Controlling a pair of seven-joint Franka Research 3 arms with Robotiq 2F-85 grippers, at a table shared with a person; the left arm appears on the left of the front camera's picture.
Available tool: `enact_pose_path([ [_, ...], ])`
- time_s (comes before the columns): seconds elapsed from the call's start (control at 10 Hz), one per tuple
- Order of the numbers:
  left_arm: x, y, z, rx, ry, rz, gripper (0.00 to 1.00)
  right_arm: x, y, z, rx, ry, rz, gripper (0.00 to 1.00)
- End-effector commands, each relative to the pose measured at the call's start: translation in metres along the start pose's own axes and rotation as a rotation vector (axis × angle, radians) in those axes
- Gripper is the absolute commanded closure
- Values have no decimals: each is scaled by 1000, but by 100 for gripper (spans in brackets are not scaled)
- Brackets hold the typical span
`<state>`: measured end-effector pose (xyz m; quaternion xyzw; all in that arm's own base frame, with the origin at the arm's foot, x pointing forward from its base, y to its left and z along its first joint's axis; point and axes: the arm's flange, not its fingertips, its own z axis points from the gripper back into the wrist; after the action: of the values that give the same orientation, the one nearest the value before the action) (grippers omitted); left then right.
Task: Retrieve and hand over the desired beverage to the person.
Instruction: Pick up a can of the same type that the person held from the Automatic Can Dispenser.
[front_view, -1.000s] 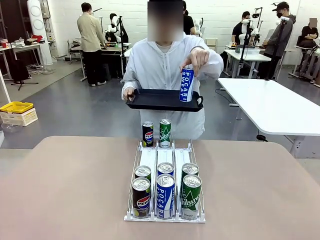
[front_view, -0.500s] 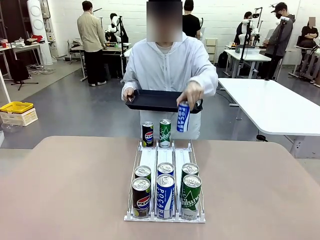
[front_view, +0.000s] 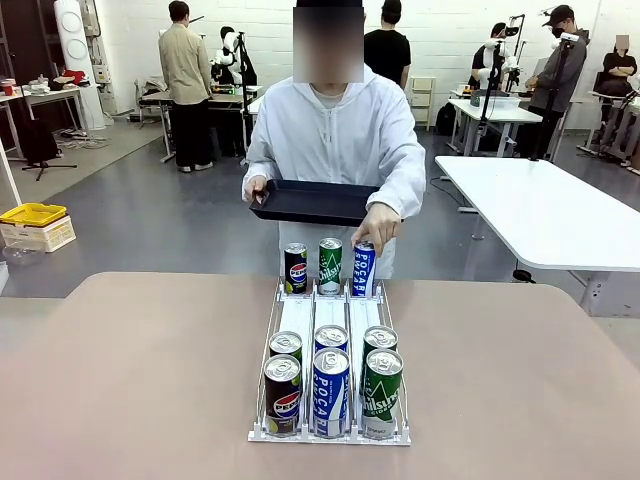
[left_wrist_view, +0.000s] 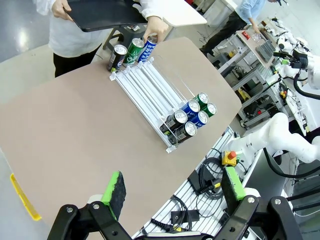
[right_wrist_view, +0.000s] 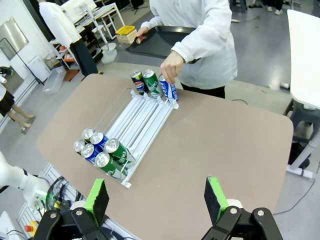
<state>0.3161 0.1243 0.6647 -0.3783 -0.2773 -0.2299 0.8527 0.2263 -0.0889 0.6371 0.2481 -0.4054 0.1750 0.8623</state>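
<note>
Wide apart stood the jaws of the left gripper (left_wrist_view: 174, 186) and right gripper (right_wrist_view: 156, 199), both empty, high above the tan table (front_view: 130, 380); at the white three-lane rack's (front_view: 297, 320) far end the white-jacketed person's hand (front_view: 380, 222) gripped an upright blue-and-white can (front_view: 363, 270) beside a green can (front_view: 330, 265)

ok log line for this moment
hand on blue can at rack far end | left end effector open | right end effector open

My claw (left_wrist_view: 174, 186) hangs wide open over the near edge of the desk (left_wrist_view: 75, 125). At the far end of the rack (left_wrist_view: 150, 86), the person's hand (left_wrist_view: 156, 27) grips a blue can (left_wrist_view: 148, 47). Their other hand (left_wrist_view: 61, 7) holds a dark tray (left_wrist_view: 102, 10).
</note>
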Motion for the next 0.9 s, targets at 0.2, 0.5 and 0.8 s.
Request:
enact_pose_path([
  [0.2, 2, 1, 2, -11, -7, -23, 0, 0, -1, 0, 1, -2, -3, 0],
  [0.5, 2, 1, 2, -11, -7, -23, 0, 0, -1, 0, 1, -2, -3, 0],
  [0.8, 2, 1, 2, -11, -7, -23, 0, 0, -1, 0, 1, -2, -3, 0],
])
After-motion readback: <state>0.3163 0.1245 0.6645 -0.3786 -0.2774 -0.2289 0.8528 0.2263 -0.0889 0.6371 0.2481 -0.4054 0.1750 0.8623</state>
